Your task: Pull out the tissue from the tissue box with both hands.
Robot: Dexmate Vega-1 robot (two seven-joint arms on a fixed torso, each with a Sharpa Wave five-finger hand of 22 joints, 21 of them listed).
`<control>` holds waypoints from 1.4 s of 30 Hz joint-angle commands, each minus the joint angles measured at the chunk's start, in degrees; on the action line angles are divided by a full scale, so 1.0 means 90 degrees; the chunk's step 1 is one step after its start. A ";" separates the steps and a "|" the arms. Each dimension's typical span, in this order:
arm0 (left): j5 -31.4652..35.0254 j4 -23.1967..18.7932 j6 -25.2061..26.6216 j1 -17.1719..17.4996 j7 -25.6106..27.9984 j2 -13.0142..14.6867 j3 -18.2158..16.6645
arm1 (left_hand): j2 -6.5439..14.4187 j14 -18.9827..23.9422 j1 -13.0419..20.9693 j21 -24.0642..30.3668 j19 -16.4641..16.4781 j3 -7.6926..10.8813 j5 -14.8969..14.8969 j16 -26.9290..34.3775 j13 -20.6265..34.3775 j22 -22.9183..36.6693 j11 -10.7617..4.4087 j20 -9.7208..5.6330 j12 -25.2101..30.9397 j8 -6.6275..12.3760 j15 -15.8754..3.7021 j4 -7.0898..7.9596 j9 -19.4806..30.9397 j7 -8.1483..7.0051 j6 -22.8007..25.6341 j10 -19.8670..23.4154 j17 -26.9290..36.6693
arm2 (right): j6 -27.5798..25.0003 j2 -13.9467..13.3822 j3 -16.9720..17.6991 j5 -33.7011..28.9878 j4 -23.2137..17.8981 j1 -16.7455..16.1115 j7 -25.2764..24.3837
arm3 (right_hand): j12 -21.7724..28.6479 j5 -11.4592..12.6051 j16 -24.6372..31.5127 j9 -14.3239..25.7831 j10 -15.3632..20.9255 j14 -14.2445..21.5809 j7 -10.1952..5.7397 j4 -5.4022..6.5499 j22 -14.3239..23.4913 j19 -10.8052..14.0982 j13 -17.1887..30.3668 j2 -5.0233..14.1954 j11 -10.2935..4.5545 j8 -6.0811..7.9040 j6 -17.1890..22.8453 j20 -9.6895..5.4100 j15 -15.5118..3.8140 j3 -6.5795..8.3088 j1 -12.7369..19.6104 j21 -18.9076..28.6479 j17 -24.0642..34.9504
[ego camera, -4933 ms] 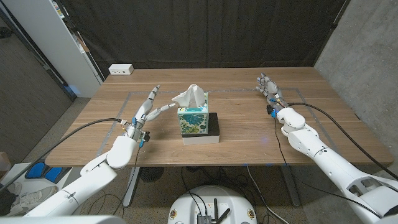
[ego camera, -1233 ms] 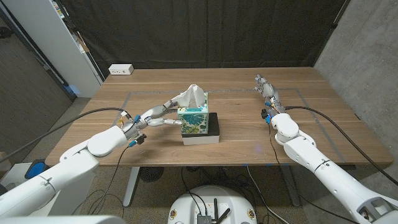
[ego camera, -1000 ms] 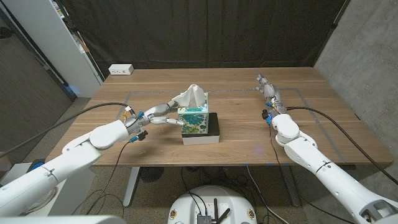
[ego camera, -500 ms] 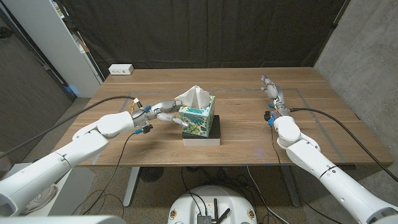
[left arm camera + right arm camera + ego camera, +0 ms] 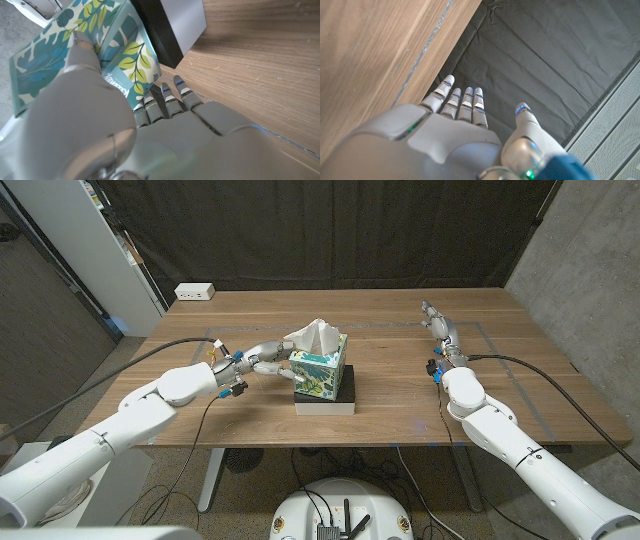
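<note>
Head view, from left to right: a white power strip (image 5: 194, 292) lies near the far left corner of the wooden table (image 5: 400, 395). The left arm reaches in from the left, and the left hand (image 5: 262, 358) grasps the tissue box (image 5: 319, 372) from its left side; the thumb presses on the near leaf-printed wall while the fingers reach behind the far side. How far the fingers reach behind the box cannot be told from above, since the box hides that part. The left wrist view shows the same hold up close: the thumb (image 5: 85, 55) lies on the printed cardboard (image 5: 117, 52) and the fingers reach behind the box, though the back of the hand (image 5: 130, 145) covers most of the box.

The box sits on a black base (image 5: 343, 385) at the middle of the table and is tilted, its top leaning slightly away from the left hand. The tissue stands up from the top opening, its crumpled peak pointing up and slightly left.

Well apart to the right, the right hand (image 5: 442, 332) is released, holding nothing, fingers straight and pointing toward the far edge. In the right wrist view its fingers (image 5: 462, 102) extend past the table edge (image 5: 420, 55) against a dark curtain (image 5: 555, 60).
</note>
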 commanded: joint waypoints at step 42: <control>-0.0209 -0.2430 0.1038 0.2315 0.1857 0.0754 -0.2063 | 0.0311 -0.0008 -0.0260 0.0003 -0.0017 0.0148 -0.0089 0.0001 0.0137 0.0035 -0.0006 0.0009 -0.0110 0.0481 -0.0486 0.0090 0.0328 0.0034 0.0057 0.0049 0.0004 | 0.0688 -0.0052 -0.0056 0.0359 0.0842 0.0278 0.0859 | -0.0013 0.0002 -0.0031 0.0024 0.0032 -0.0011 0.0012 -0.0106 0.0031 0.0092 0.0018 0.0030 0.0008 0.0015 -0.0004 -0.0022 0.0004 0.0022 -0.0069 -0.0113 -0.0042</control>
